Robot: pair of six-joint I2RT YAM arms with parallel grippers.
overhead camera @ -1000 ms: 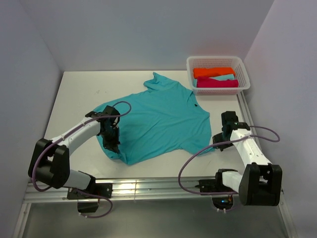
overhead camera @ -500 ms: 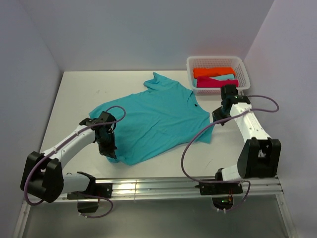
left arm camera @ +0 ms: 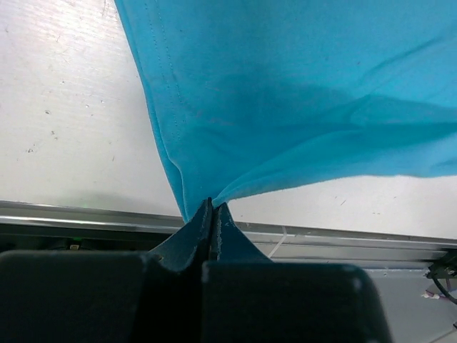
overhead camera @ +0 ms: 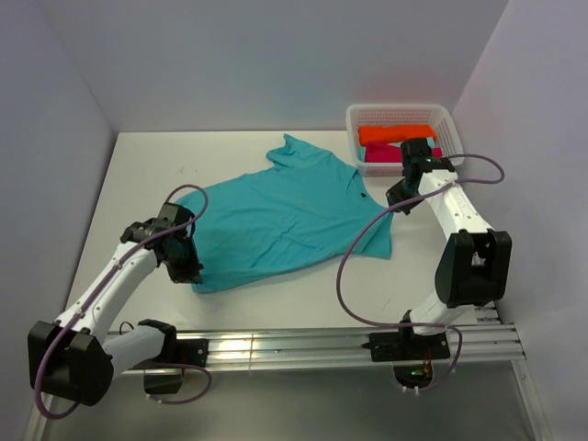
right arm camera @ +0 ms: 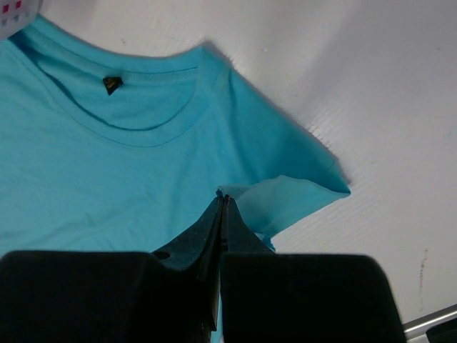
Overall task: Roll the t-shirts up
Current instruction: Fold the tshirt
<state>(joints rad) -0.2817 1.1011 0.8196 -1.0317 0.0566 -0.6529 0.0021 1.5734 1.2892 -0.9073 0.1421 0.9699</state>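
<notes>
A turquoise t-shirt (overhead camera: 285, 220) lies spread on the white table (overhead camera: 147, 175), with its round neck and label (right arm camera: 111, 84) toward the basket. My left gripper (overhead camera: 190, 273) is shut on the shirt's near-left hem corner (left arm camera: 203, 193), and the fabric is drawn taut from the tips. Beside the neck, my right gripper (overhead camera: 397, 195) is shut on a turned-up flap of the sleeve (right arm camera: 285, 196). Folded orange (overhead camera: 395, 133) and magenta (overhead camera: 381, 153) t-shirts lie in the basket, partly behind the right arm.
The white lattice basket (overhead camera: 400, 112) stands at the back right corner, close to my right wrist. A metal rail (overhead camera: 294, 344) runs along the table's near edge. Walls close in the left, back and right sides.
The left gripper has drawn the hem corner to the left, flattening the shirt's near edge. The right arm has swung from the near right up to the shirt's neck side by the basket.
</notes>
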